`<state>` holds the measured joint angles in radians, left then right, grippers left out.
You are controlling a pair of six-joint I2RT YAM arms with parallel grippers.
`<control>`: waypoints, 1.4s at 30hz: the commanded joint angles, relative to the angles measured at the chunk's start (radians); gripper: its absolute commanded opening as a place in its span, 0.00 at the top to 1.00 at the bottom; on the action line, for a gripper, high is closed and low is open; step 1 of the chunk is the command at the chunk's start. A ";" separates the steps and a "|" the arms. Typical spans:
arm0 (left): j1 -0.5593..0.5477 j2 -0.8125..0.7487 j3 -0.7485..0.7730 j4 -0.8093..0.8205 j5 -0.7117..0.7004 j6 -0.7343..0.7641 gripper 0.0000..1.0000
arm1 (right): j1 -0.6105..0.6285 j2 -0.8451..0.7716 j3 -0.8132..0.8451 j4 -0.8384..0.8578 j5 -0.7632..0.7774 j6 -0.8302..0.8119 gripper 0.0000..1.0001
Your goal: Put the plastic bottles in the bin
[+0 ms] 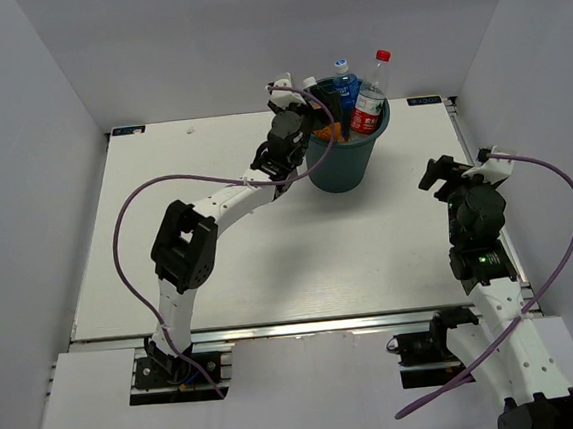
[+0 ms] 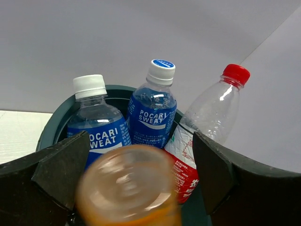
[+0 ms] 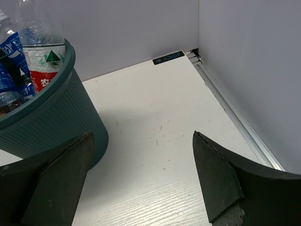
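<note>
The dark teal bin (image 1: 340,165) stands at the back middle of the table. Two blue-labelled bottles (image 2: 101,134) (image 2: 153,110) and the red-capped clear bottle (image 2: 207,117) stand upright in it. My left gripper (image 1: 303,113) is over the bin's left rim (image 2: 52,126), jaws wide apart. An orange-filled bottle (image 2: 127,186) shows blurred between the jaws, touching neither pad. My right gripper (image 1: 453,172) is open and empty above the table, right of the bin (image 3: 51,117). The other bottles are visible.
White walls close in the table at the back and both sides. A metal rail (image 3: 235,120) runs along the table's right edge. A small dark label plate (image 3: 168,58) lies at the back right corner.
</note>
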<state>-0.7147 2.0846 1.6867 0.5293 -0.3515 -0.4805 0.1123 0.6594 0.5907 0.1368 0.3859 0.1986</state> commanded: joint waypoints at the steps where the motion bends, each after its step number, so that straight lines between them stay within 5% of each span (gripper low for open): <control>1: -0.006 -0.078 0.054 -0.072 0.032 0.020 0.02 | -0.003 -0.001 0.008 0.047 -0.016 -0.011 0.11; 12: -0.008 -0.124 0.292 -0.348 -0.047 0.150 0.02 | -0.003 0.039 0.047 -0.005 -0.119 0.001 0.11; 21: 0.070 -0.335 0.188 -0.506 -0.172 0.134 0.02 | -0.003 0.051 0.075 -0.100 -0.125 0.047 0.11; 24: 0.217 -0.465 0.047 -0.604 -0.072 -0.008 0.02 | -0.003 0.062 0.087 -0.166 -0.122 0.068 0.11; 26: 0.321 -0.555 -0.178 -0.603 -0.031 -0.062 0.02 | -0.003 0.060 0.086 -0.187 -0.120 0.102 0.11; 32: 0.393 -0.955 -0.787 -0.612 -0.165 -0.177 0.02 | -0.003 0.002 0.015 -0.236 -0.076 0.177 0.11; 36: 0.399 -1.130 -0.973 -0.675 -0.245 -0.257 0.02 | -0.005 -0.047 -0.032 -0.238 -0.042 0.208 0.11; 42: 0.399 -1.198 -0.955 -0.782 -0.308 -0.233 0.02 | -0.003 -0.080 -0.055 -0.233 -0.038 0.246 0.11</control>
<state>-0.3164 0.9226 0.7025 -0.2138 -0.6048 -0.7029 0.1116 0.5903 0.5278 -0.1116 0.3187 0.4042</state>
